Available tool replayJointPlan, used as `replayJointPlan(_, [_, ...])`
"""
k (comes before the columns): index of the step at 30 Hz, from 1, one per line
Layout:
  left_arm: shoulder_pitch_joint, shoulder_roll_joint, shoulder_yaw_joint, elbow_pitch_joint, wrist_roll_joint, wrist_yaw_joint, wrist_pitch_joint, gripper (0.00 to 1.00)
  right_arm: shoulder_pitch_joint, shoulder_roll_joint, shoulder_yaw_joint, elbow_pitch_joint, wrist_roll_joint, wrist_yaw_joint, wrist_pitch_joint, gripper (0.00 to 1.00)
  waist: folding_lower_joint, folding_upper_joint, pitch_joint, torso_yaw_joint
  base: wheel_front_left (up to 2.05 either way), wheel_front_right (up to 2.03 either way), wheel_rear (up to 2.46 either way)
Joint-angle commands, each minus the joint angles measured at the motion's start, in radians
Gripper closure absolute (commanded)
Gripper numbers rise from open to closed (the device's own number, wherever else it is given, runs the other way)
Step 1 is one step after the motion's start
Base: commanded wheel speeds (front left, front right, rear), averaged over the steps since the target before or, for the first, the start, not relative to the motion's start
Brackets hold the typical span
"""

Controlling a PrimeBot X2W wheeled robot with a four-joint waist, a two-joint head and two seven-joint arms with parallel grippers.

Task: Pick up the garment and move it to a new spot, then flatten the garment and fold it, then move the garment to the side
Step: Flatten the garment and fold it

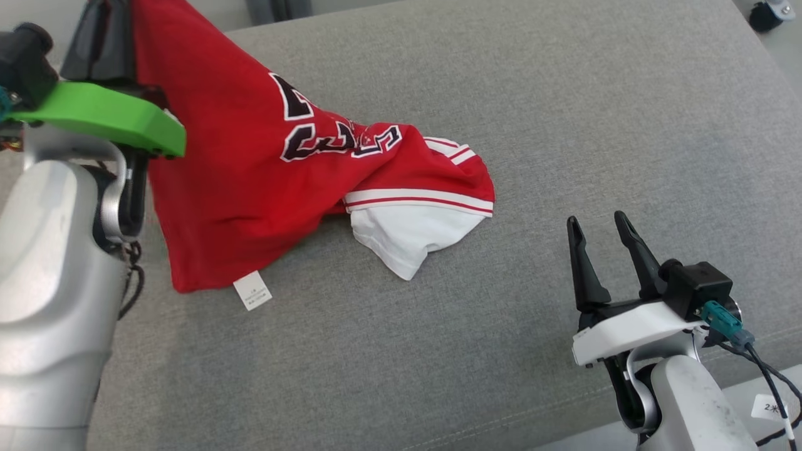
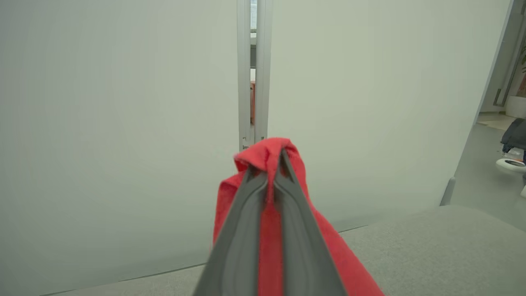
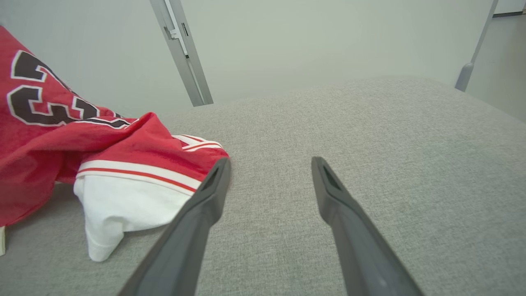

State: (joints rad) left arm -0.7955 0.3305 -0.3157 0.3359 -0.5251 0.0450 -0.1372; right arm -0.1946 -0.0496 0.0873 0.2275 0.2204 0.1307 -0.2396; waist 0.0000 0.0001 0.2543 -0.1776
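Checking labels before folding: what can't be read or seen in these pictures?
- Number on the red jersey: folds hide part in head view and in right wrist view.
- Print on the white care label: too small, head view.
- Jersey's full shape: bunched, top cut by head view's upper edge.

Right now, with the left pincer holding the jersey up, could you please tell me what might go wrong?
1. The left pincer pinches just a small fold of the jersey at its tips, so the cloth may slip out.
2. The white sleeve lies bunched on the cushion; dragging could twist it further.
3. The right pincer is open and apart from the jersey, so nothing would catch a drop.
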Motion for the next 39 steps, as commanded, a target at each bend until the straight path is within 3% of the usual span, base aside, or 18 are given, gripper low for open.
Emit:
replayJointPlan(1, [-0.034,0.024,-0.001,0.051,0.027,-0.010,-0.019,1.00,-0.021,-0.002,0.007,-0.002,0.004,0.000,-0.008,0.00,0.0000,-0.0001,0.064,-0.052,0.00,0.00,0.00])
replayJointPlan(7, [-0.124,0.052,0.000,0.238,0.060,-0.023,-0.071,1.00,-0.042,-0.001,0.014,0.001,-0.002,0.000,-0.011,0.00,0.0000,-0.0001,0.106,-0.082,0.00,0.00,0.00])
replayJointPlan(12, [-0.182,0.064,0.008,0.359,0.089,0.012,-0.101,1.00,-0.054,-0.001,0.027,0.010,-0.006,0.000,-0.014,0.00,0.0000,-0.0001,0.105,-0.090,0.00,0.00,0.00])
replayJointPlan(13, [-0.190,0.059,0.008,0.380,0.092,0.021,-0.106,0.94,-0.057,-0.001,0.031,0.013,-0.007,0.000,-0.014,0.00,0.0000,-0.0001,0.103,-0.089,0.00,0.00,0.00])
replayJointPlan(14, [-0.195,0.057,0.008,0.398,0.097,0.026,-0.110,0.51,-0.058,-0.001,0.035,0.015,-0.008,0.000,-0.014,0.00,0.0000,-0.0001,0.099,-0.087,0.00,0.00,0.00])
replayJointPlan(15, [-0.199,0.051,0.012,0.417,0.092,0.030,-0.112,0.00,-0.059,-0.001,0.039,0.018,-0.010,0.000,-0.014,0.00,0.0000,-0.0001,0.094,-0.083,0.00,0.00,0.00])
replayJointPlan(24, [-0.111,-0.050,0.025,0.475,0.044,-0.055,-0.129,0.00,-0.030,-0.002,0.023,0.035,-0.025,0.000,-0.005,0.00,0.0000,-0.0001,0.009,-0.003,0.00,0.00,0.00])
replayJointPlan(39, [0.374,-0.234,0.139,0.027,0.152,-0.135,-0.127,0.00,0.041,-0.002,-0.031,0.010,-0.033,0.000,0.043,0.00,0.0000,-0.0001,-0.125,0.163,0.00,0.00,0.00])
